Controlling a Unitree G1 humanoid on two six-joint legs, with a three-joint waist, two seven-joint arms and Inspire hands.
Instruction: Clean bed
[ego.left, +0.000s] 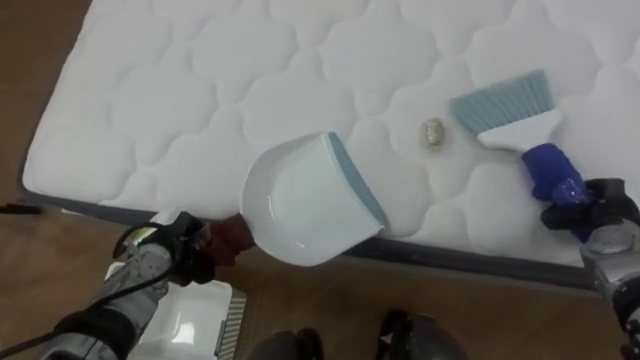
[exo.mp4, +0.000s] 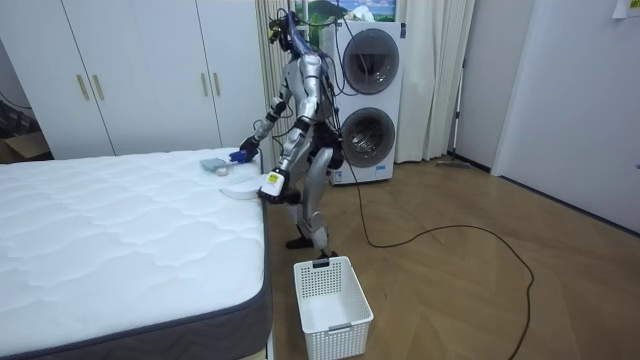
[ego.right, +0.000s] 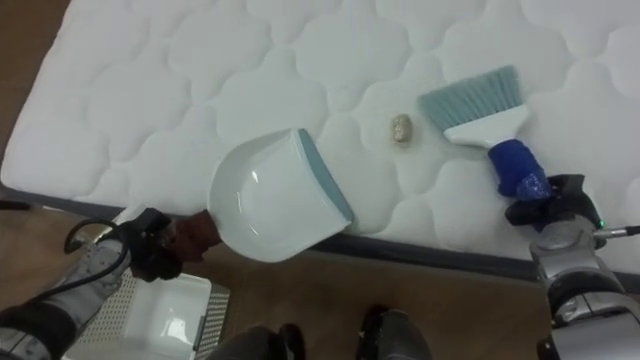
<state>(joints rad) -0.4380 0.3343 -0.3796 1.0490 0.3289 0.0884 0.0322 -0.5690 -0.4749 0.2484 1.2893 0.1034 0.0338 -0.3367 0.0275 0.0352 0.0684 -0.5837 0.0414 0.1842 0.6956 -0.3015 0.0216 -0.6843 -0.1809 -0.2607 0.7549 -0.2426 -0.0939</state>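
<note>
**Both tools in hand, scrap lying between them**

Your left hand (ego.left: 185, 250) sits at the lower left of the frame, its fingers curled round the dark brown handle of the white dustpan (ego.left: 305, 205). The pan hangs across the near edge of the mattress (ego.left: 200, 90), with its blue-grey lip turned toward the right. Your right hand (ego.left: 590, 205), at the right edge of the frame, grips the blue handle of the brush (ego.left: 510, 115), and the pale blue bristles lie on the quilting at the upper right. The small crumpled scrap (ego.left: 432, 131) rests on the mattress between pan and brush, just left of the bristles and apart from the pan's lip. A white basket (ego.left: 195, 320) stands on the wooden floor at the lower left. In the room view you stand at the bed's side, bent toward it, with the stacked washing machines (exo.mp4: 372, 95) behind you.
</note>
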